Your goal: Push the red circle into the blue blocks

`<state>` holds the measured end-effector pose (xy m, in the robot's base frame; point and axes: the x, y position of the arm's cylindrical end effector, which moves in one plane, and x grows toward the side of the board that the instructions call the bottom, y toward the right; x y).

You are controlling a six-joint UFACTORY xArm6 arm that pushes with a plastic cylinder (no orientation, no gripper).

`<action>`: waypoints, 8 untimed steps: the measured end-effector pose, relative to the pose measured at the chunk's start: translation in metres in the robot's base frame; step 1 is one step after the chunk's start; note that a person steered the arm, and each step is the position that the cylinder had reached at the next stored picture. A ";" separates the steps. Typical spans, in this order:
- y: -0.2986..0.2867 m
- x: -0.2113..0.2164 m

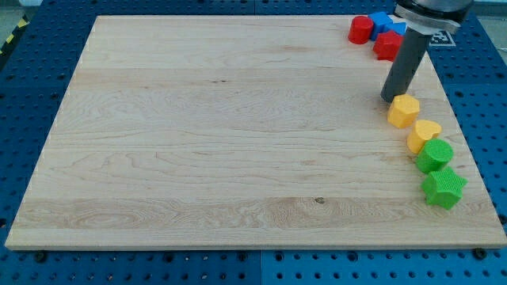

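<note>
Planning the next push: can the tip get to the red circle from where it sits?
Probably yes. My tip sits beside the yellow hexagon; bare board lies between it and the red circle's left side.

red circle (360, 29), blue blocks (383, 21), yellow hexagon (403, 110), green star (444, 188), pale wooden board (222, 134)

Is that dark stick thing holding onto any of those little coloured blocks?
No, nothing is held. My tip only pushes; it rests on the wooden board just beside the yellow hexagonal block, below the red circle.

Red circle (360, 30) touching blue blocks (382, 21), top right.
</note>
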<state>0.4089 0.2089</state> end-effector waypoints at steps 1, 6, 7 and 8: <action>0.000 0.015; -0.018 -0.164; 0.022 -0.168; -0.003 -0.168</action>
<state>0.2411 0.2062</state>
